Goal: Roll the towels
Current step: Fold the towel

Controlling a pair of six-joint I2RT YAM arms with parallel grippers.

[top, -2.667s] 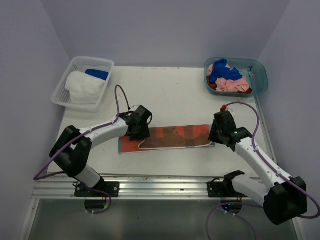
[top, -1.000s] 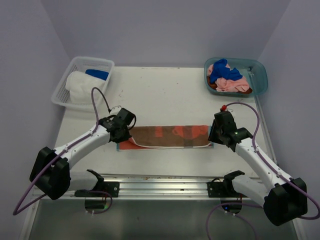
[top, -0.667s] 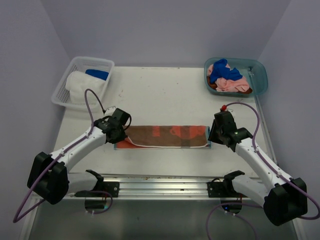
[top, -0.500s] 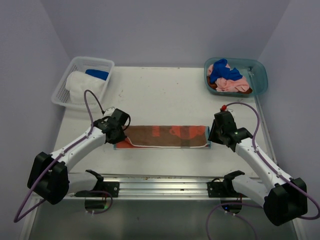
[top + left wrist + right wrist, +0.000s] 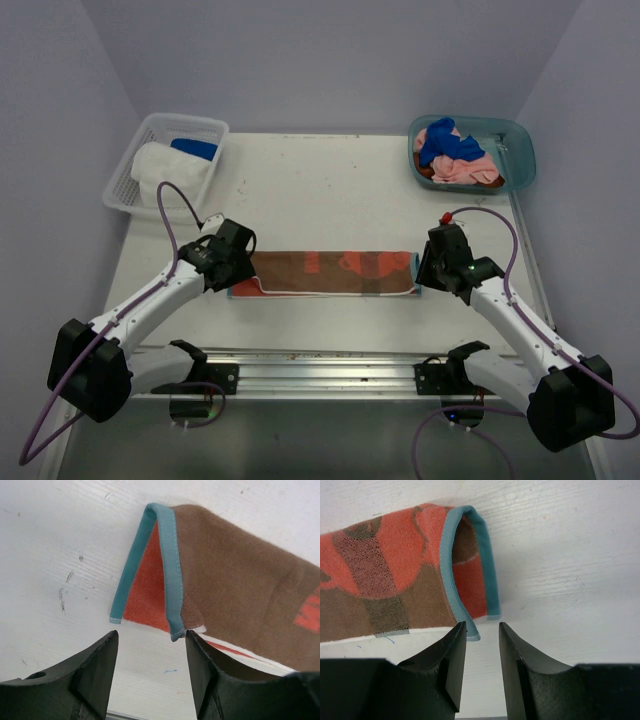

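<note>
A brown and orange patterned towel (image 5: pixel 330 272) with teal edging lies folded into a long strip across the table's near middle. My left gripper (image 5: pixel 232 268) is open and empty at the strip's left end. In the left wrist view the folded teal-edged corner (image 5: pixel 170 580) lies just past my left gripper (image 5: pixel 151 639). My right gripper (image 5: pixel 424 272) is open and empty at the right end. In the right wrist view the looped teal edge (image 5: pixel 470 565) lies just past my right gripper (image 5: pixel 482 628), with one teal corner at the left fingertip (image 5: pixel 459 632).
A teal tub (image 5: pixel 520 150) at the back right holds pink and royal blue towels (image 5: pixel 452 152). A white mesh basket (image 5: pixel 125 175) at the back left holds a white towel (image 5: pixel 165 175) and a blue one (image 5: pixel 195 148). A metal rail (image 5: pixel 320 375) runs along the near edge.
My left gripper has moved left off the towel to its left end. The strip has shifted slightly left and looks narrower. The right arm has barely moved.
</note>
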